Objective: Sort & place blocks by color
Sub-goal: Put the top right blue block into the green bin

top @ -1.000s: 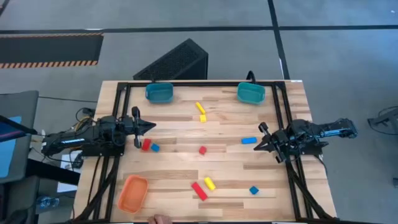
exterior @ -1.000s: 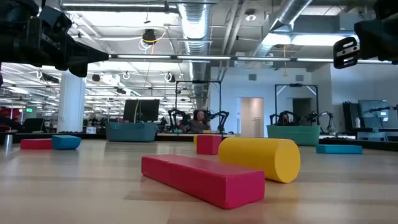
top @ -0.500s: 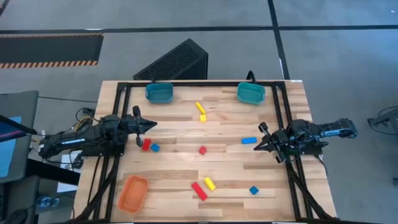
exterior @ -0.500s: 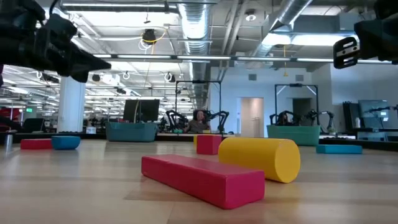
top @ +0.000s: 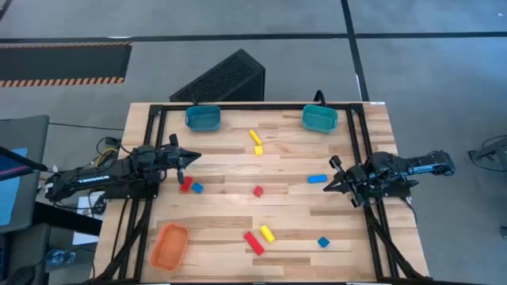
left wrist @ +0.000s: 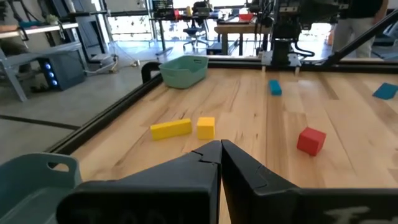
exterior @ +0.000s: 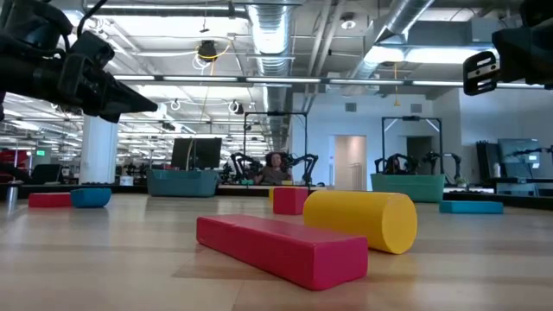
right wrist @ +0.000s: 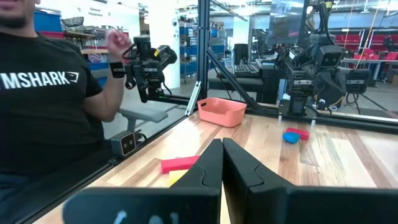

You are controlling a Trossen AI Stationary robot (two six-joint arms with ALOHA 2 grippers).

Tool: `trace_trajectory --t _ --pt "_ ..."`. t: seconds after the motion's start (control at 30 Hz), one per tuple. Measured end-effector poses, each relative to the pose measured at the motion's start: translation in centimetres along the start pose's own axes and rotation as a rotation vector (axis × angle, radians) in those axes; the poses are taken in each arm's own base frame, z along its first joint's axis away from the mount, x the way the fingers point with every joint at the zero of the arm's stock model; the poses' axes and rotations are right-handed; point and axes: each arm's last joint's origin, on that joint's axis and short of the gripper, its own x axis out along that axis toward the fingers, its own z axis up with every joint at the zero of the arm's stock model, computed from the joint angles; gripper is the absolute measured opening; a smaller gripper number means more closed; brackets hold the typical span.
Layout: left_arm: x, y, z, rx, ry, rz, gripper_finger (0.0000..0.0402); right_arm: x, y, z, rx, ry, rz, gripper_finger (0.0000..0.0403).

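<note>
Hovering above the table's left side, the left gripper has its two fingers pressed together at the tips and carries nothing; its own camera shows the closed fingertips meeting in a point over bare wood. Just beside that gripper lie a red block and a small blue block, touching or nearly so. The right gripper hangs over the right side of the table, fingers likewise closed on nothing, as its wrist view confirms. A blue bar lies near the right gripper, toward the table's centre.

Other blocks are scattered across the table: a yellow bar and a yellow cube close together near the far edge, a red cube near the centre, a long red bar and a yellow piece just beside each other near the front edge, and a blue cube to their right. In the low view the yellow piece reads as a cylinder lying behind the red bar.

Two teal trays sit at the far edge; an orange tray sits at the front left corner. No block lies in any tray. A person in a dark T-shirt shows beyond the table in the right wrist view.
</note>
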Motion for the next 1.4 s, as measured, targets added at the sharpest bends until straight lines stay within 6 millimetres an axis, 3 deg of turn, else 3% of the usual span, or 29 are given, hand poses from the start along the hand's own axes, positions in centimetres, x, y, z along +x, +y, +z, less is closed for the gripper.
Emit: trace_trajectory --t 0.27,0.53,0.73,0.83,0.93,1.07,1.23,1.4 --pt "0.0 0.2 0.1 0.053 -0.004 0.073 0.0 0.0 0.0 0.0 0.0 0.0 0.0 0.0021" --pt "-0.2 1.2 0.4 0.484 0.071 0.409 0.0 0.0 -0.1 0.5 -0.058 -0.053 -0.007 0.0021" --pt "-0.3 1.3 0.7 0.474 0.078 0.416 0.0 0.0 0.0 0.7 -0.011 -0.064 -0.003 0.0021" --pt "-0.6 1.5 2.1 0.445 -0.027 0.484 0.0 -0.1 -0.1 1.0 -0.023 -0.098 -0.014 0.0021" --pt "-0.8 1.5 3.1 0.363 -0.151 0.477 0.0 -0.3 -0.6 2.0 -0.069 -0.198 -0.191 0.0021" --pt "-0.7 1.2 3.5 0.145 -0.257 0.341 0.0 -1.0 -1.9 2.6 0.011 -0.288 -0.623 0.0021" --pt "-0.7 1.4 3.3 0.167 -0.238 0.41 0.0 -2.1 -3.3 2.4 0.131 -0.34 -1.088 0.0021" --pt "-1.3 1.6 4.5 0.157 -0.35 0.522 0.0 -3.4 -4.2 2.7 0.196 -0.469 -1.347 0.0021"
